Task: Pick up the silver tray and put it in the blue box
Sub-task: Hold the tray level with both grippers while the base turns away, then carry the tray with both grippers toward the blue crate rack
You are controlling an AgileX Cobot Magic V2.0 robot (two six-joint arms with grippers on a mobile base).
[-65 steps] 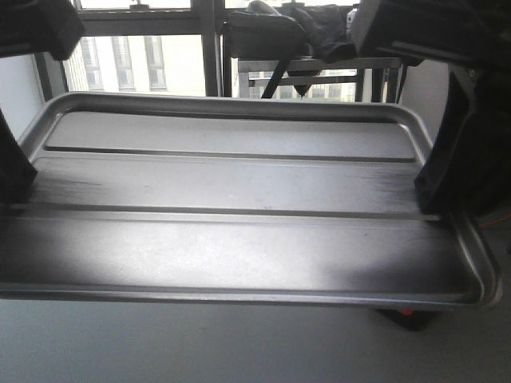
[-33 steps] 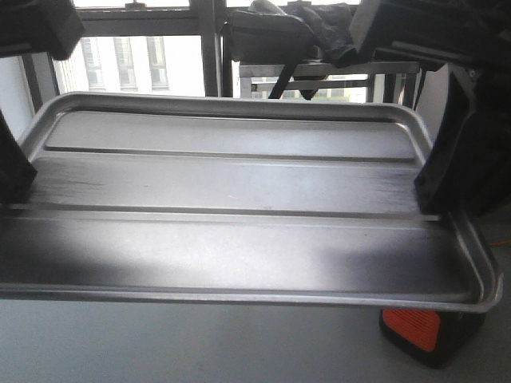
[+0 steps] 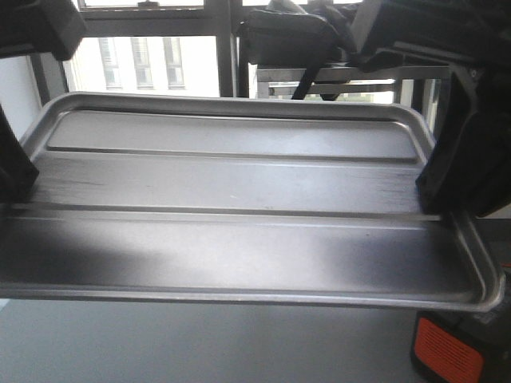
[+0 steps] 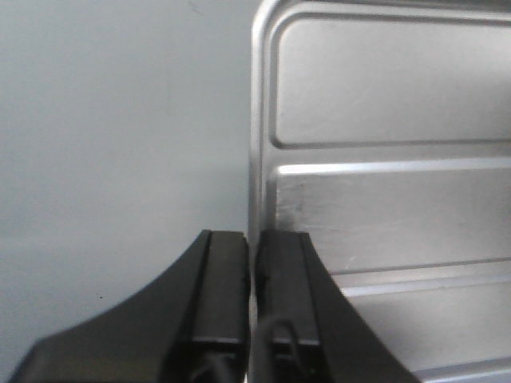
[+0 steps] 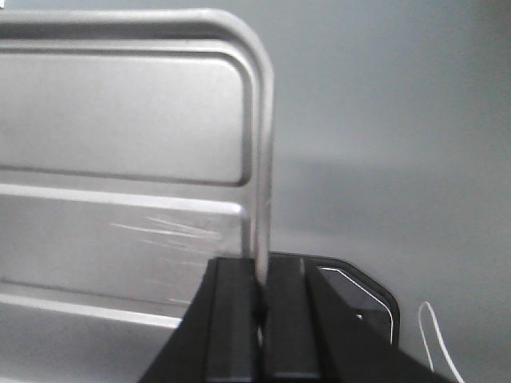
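Brushed metal is filling the front view: the silver tray (image 3: 239, 215) is hanging lifted and roughly level between the two arms, its long sides running across the picture and its two straight ridges showing clearly on the recessed floor. The left gripper (image 4: 251, 307) is pinching the rim of the tray's left short end, one finger sitting outside the rim and one inside, with only the thin metal edge between them. The right gripper (image 5: 257, 311) is clamping the opposite short end in the same way. The pan is looking like a stiff, fairly light sheet that is not sagging. Its smooth sloped rim is probably offering a slippery hold, so taking it at both short ends is seeming the sound way of keeping it balanced. Fine scratches are showing on the floor near the right gripper. The blue box is not appearing in any view. A black and orange object (image 3: 451, 355) is sitting below the tray's near right corner in the front view, and a window (image 3: 144, 64) is glowing behind. No brand, label or readable writing is showing anywhere.
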